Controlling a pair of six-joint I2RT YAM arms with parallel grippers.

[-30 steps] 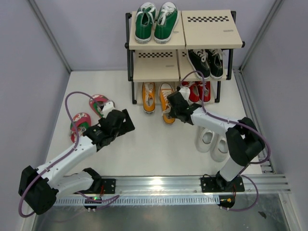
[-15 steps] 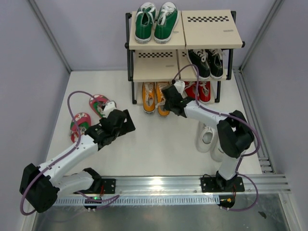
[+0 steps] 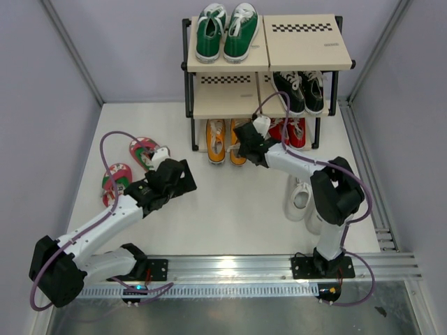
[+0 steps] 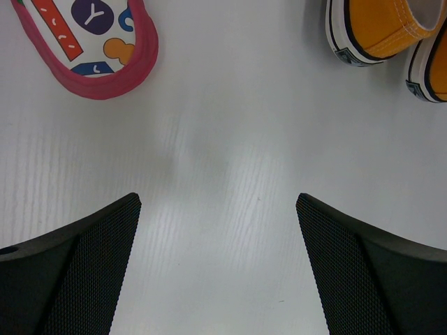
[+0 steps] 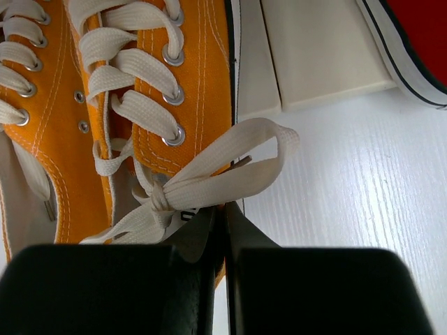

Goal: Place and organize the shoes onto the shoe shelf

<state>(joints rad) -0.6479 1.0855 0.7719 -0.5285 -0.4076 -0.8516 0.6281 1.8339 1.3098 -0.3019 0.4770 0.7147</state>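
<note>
Since a second ago the right arm has slid one of the orange canvas sneakers with white laces [image 5: 206,77] back from in front of the black-framed, beige-boarded shoe shelf [image 3: 307,45] into its bottom-left bay, beside its mate. Nearest, well in front of the shelf's left side, the left gripper [image 4: 218,265] hangs wide open over the white table [image 4: 223,139]. Plain white sneakers [image 3: 306,201] lie before the shelf's right half, and pink flip-flops with colourfully patterned insoles [image 3: 143,150] lie off its left front corner. The right gripper [image 5: 225,227], pressed shut, touches the orange sneaker by its laces. Red sneakers [image 3: 290,131] fill the bottom-right bay.
</note>
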